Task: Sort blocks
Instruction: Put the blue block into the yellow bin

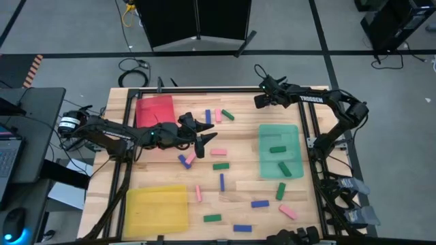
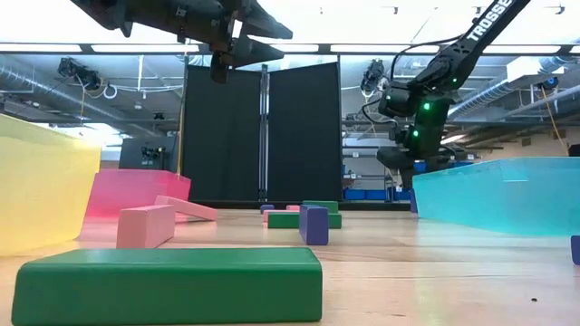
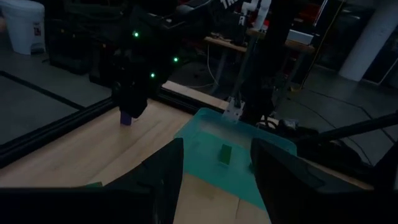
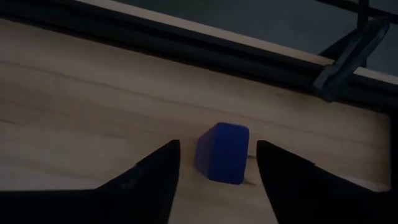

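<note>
Under both of my arms lies the wooden table [image 1: 238, 204], the biggest thing in reach. On it sit three flat trays. The green tray [image 1: 279, 151] is just on the near side of my right gripper [image 1: 259, 101] and holds two green blocks [image 1: 277, 149]. The yellow tray [image 1: 158, 209] lies well toward the front from my left gripper [image 1: 204, 143], and the red tray [image 1: 155, 109] sits behind that arm's wrist.

My right gripper is down at the far edge of the table, beside the green tray's far corner. Its fingers [image 4: 149, 180] stand apart on either side of a blue block [image 4: 222, 153] that rests on the wood; neither finger touches it, so I hold nothing there.

My left gripper hangs above the middle of the table, raised off the wood, its fingers [image 3: 168, 174] partly spread with nothing between them. Just below it lie a pink block [image 1: 190, 158] and a blue block [image 1: 183, 161] touching each other, with a second pink block [image 1: 218, 152] and a green block [image 1: 220, 165] near them.

More blocks are scattered around: a blue [image 1: 208, 117], a pink [image 1: 219, 115] and a green [image 1: 227, 115] one just behind my left gripper, and others in all three colours well toward the front, among them a green block [image 1: 212, 218] beside the yellow tray.
</note>
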Controlling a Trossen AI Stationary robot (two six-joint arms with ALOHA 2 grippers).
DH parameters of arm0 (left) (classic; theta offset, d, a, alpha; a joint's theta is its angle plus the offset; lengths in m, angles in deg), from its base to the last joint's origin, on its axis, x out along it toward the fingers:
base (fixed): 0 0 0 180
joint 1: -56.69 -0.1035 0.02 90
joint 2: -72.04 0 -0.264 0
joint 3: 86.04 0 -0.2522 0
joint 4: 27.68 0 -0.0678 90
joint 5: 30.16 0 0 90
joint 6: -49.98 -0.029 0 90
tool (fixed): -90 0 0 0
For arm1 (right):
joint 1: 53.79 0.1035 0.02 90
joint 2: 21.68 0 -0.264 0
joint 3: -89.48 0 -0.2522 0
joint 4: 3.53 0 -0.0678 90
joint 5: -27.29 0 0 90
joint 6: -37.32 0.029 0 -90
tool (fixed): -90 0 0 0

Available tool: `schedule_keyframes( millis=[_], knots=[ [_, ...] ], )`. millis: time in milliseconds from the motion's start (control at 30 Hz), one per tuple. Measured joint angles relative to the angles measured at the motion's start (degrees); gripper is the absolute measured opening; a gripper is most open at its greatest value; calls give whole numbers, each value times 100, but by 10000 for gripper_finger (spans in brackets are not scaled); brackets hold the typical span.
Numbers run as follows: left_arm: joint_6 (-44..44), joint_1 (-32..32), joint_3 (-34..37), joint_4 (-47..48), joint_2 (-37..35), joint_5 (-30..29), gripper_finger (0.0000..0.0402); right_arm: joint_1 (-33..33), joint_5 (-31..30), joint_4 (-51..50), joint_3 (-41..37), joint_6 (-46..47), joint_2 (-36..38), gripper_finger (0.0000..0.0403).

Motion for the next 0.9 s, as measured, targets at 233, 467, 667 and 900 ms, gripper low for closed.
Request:
schedule_keyframes(
  millis=[233, 467, 667, 900],
  knots=[
    [0, 0, 0, 1, 0, 0, 195, 0, 78, 9, -2, -2, -2, 138],
    [0, 0, 0, 2, 0, 0, 195, 0, 111, 6, -2, -1, -2, 74],
    [2, 0, 0, 0, 0, 0, 195, 2, 139, 4, -2, -41, -2, 71],
    [-23, 51, 0, 108, -301, 72, 195, 383, 608, 350, -8, -286, -2, 71]
  ],
)
